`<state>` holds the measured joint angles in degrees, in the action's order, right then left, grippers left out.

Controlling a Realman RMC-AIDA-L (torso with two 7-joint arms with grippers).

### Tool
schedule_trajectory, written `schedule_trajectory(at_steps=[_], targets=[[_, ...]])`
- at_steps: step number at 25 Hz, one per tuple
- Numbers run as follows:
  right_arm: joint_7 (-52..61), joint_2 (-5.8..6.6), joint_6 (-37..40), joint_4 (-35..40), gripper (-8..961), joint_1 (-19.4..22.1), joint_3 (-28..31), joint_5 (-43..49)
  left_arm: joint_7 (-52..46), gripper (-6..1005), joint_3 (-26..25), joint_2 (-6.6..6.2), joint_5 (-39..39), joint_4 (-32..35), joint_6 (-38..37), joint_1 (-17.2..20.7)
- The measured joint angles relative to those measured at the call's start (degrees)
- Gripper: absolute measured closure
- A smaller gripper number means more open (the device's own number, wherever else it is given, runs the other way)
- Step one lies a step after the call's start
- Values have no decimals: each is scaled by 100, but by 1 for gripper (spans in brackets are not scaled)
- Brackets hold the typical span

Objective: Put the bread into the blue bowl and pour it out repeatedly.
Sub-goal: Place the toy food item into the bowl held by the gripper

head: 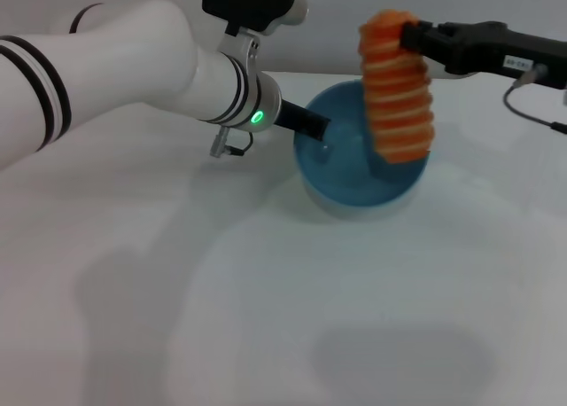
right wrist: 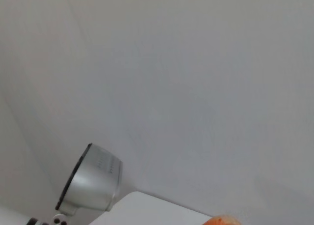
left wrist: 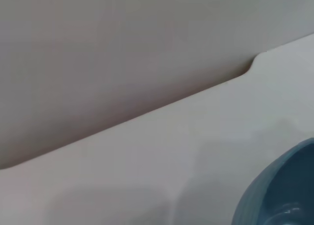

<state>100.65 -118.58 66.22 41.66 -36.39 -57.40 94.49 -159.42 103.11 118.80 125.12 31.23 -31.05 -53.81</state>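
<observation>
1. Your right claw point(head: 409, 35) grips the bread point(head: 396, 87) at its top end, closed on it; the loaf hangs nearly upright, striped side facing the head camera.
2. The bread's lower end sits over the right side of the blue bowl point(head: 354, 171), low against the bowl's opening; you cannot tell whether it touches the inner wall.
3. The blue bowl stands upright on the white surface point(head: 266, 317), toward the far middle of it.
4. Your left claw point(head: 314, 127) is at the bowl's left rim, its black tip reaching over the edge; the fingers are hidden, so whether it is open or closed cannot be told.
5. A green light point(head: 258, 117) glows on the left wrist ring.
6. Left wrist view: only a slice of the blue bowl point(left wrist: 282, 190) shows in one corner, with the surface point(left wrist: 147, 156) and its far edge behind it.
7. Right wrist view: mostly blank wall, a sliver of the bread point(right wrist: 223, 220) at the frame edge, and a grey rounded device point(right wrist: 91, 185) farther off.
</observation>
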Motion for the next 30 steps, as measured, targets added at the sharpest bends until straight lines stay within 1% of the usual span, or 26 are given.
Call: schedule_trajectory(at_steps=[4, 6, 13, 17, 24, 29, 30], targets=[[-104, 4, -86, -276, 850, -154, 0, 18, 0, 1001, 9, 4, -8, 63, -81, -5], [-308, -22, -201, -525, 851, -241, -10, 13, -7, 1001, 12, 5, -33, 140, -91, 9], [-362, -18, -291, -883, 809, -296, -144, 44, -2, 1000, 11, -10, -59, 226, -70, 113], [-364, -29, -276, -888, 786, -169, -101, -9, 12, 1000, 9, -6, -59, 226, -65, 129], [-396, -16, -198, -834, 744, -5, -59, -374, 21, 1000, 6, -5, -59, 227, -71, 154], [-1045, -10, -141, -738, 576, 265, -57, -1112, 27, 1001, 7, -10, -58, 220, -44, 173], [-1309, -5, -149, -589, 576, 451, -56, -1360, 39, 1001, 17, -13, -56, 221, 29, 190]])
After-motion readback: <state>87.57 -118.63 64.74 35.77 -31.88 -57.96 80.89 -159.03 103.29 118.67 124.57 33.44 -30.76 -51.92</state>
